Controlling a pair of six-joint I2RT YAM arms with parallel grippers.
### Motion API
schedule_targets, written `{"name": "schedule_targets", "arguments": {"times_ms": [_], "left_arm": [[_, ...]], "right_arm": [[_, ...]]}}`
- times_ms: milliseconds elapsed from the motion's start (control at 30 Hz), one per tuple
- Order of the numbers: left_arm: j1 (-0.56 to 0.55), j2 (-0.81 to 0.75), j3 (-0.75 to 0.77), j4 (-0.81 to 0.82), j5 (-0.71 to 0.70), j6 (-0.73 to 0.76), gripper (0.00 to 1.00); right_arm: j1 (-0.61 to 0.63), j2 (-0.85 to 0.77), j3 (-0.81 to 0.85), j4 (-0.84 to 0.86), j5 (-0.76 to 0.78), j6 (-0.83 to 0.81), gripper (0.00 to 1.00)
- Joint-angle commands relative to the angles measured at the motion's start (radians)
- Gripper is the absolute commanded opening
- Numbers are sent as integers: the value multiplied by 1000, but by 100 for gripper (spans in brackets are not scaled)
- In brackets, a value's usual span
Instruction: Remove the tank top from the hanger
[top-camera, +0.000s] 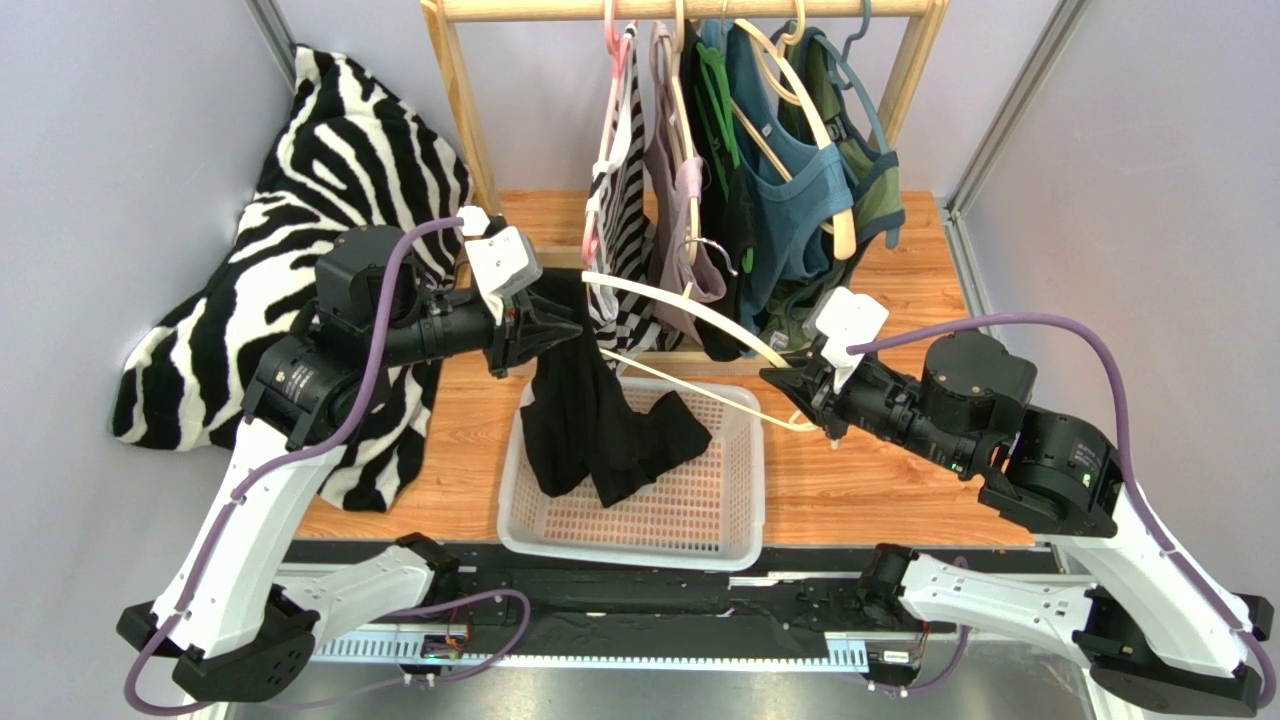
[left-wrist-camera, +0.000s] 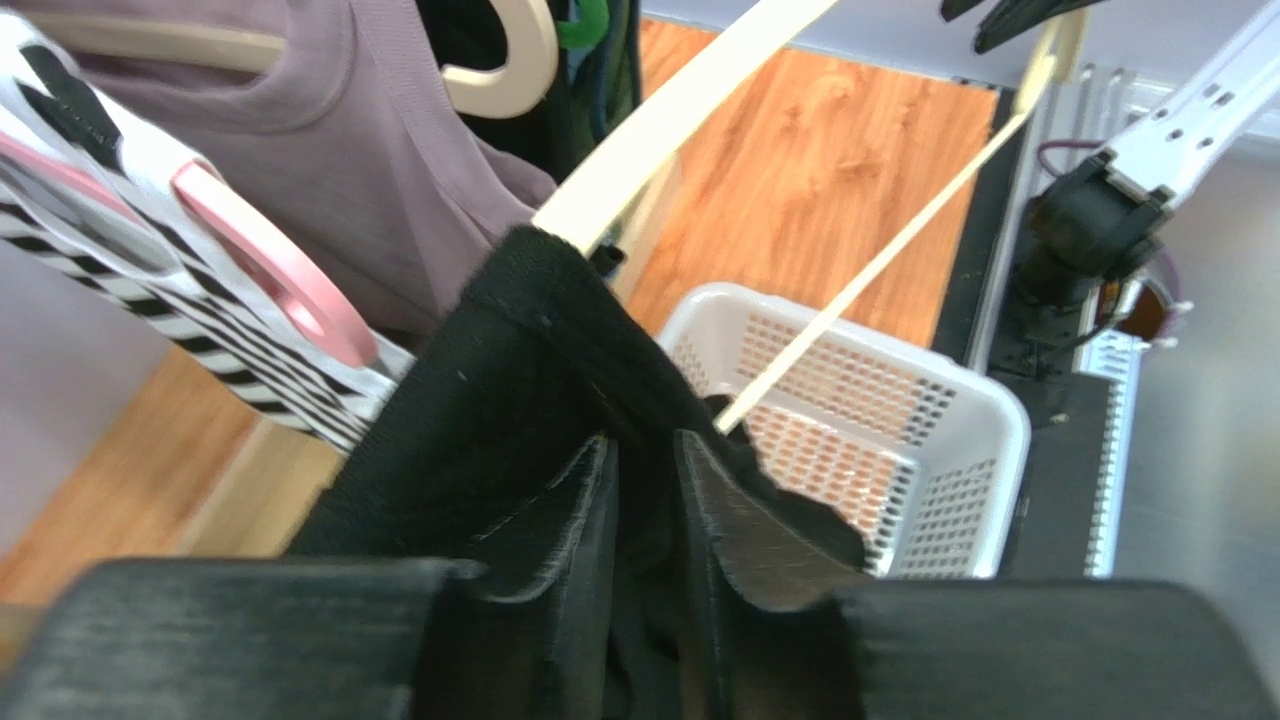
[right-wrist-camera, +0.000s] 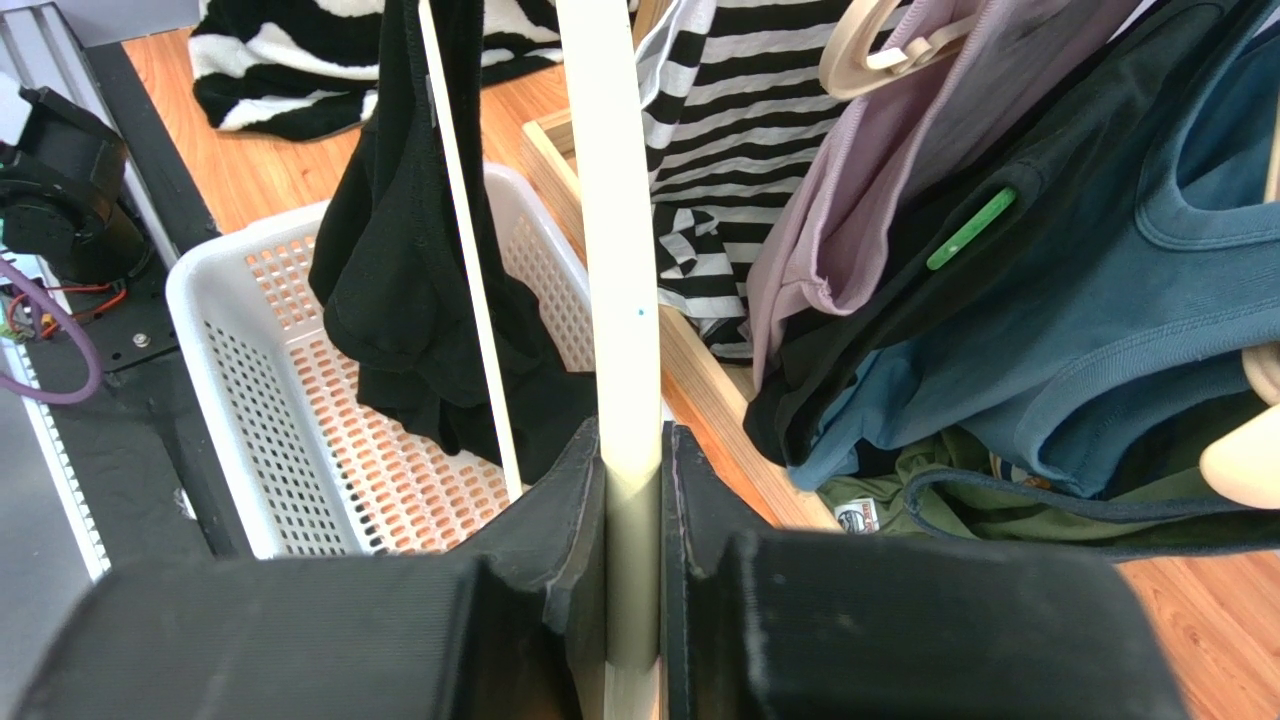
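Black tank top (top-camera: 594, 420) draped from one end of a cream hanger (right-wrist-camera: 624, 300), its body hanging down into the left half of the white basket (top-camera: 706, 488), where the lower folds rest on the perforated floor. The hanger lies roughly level above the basket's rear edge, its curved upper arm and thin lower bar both spanning from left to right. The left gripper (top-camera: 564, 323) sits above the basket's rear left corner; in the left wrist view its fingers (left-wrist-camera: 579, 510) are pressed together on a bunched fold of the black fabric, just where the cloth wraps the hanger's tip. The right gripper (top-camera: 789, 383) sits above the basket's rear right corner, well apart from the garment; in the right wrist view its two fingers (right-wrist-camera: 571, 480) pinch the hanger's thick upper arm, with the tank top at the far end of that arm. Behind the basket, a wooden rack (top-camera: 676, 9) carries striped, mauve, blue and green garments on further hangers. Left of the basket, a zebra-print cloth (top-camera: 331, 165) spills over the wooden table (top-camera: 872, 480).
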Motion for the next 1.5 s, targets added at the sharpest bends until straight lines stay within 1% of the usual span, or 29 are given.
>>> {"name": "schedule_targets", "arguments": {"times_ms": [0, 33, 67, 100, 267, 400, 567, 767, 867, 1000, 1033, 1067, 1133, 1167, 1200, 1233, 1267, 1300, 1367, 1467], "left_arm": [[5, 18, 9, 52, 11, -21, 15], [5, 19, 12, 52, 8, -21, 10], [5, 21, 14, 52, 0, -21, 1], [5, 21, 15, 53, -3, -21, 0], [5, 6, 32, 47, -9, -20, 0], [18, -22, 61, 32, -6, -26, 0], [47, -60, 110, 7, -16, -15, 0], [59, -73, 97, -2, -52, 12, 0], [65, -68, 98, 9, -90, 15, 0], [71, -53, 149, 47, -212, 12, 0], [71, -41, 159, 50, -222, 11, 0], [71, -36, 170, 50, -221, 6, 0], [74, -28, 169, 44, -140, -18, 0], [74, -30, 144, 42, -92, -47, 15], [74, -33, 126, 41, 36, -61, 26], [74, -37, 104, 42, 95, -75, 36], [74, -42, 59, 48, 146, -115, 50], [74, -54, 34, 64, 199, -130, 58], [74, -68, -32, 68, 239, -146, 68], [74, -89, -90, 64, 296, -147, 75]], "right_arm": [[-3, -11, 44, 110, -20, 25, 0], [-3, -11, 41, 108, -22, 25, 0], [-3, -11, 38, 110, -20, 27, 0], [-3, -15, 31, 111, -20, 28, 0], [-1, -29, 11, 105, -1, 27, 0], [-3, -48, -10, 87, 50, 18, 0], [-1, -107, -62, 56, 93, 24, 0], [-3, -147, -70, 24, 111, 38, 0], [-3, -158, -56, -2, 105, 45, 0], [-1, -198, -50, -68, 99, 53, 0], [-1, -209, -50, -79, 98, 61, 0], [-1, -228, -51, -86, 90, 70, 0], [-3, -245, -55, -100, 84, 91, 0], [-1, -255, -56, -105, 85, 94, 0], [-1, -256, -55, -106, 88, 93, 0], [-3, -256, -53, -103, 93, 91, 0], [-3, -253, -51, -103, 98, 88, 0], [-3, -246, -44, -97, 99, 82, 0], [-3, -233, -39, -82, 98, 75, 0], [-3, -204, -35, -62, 104, 56, 0]]}}
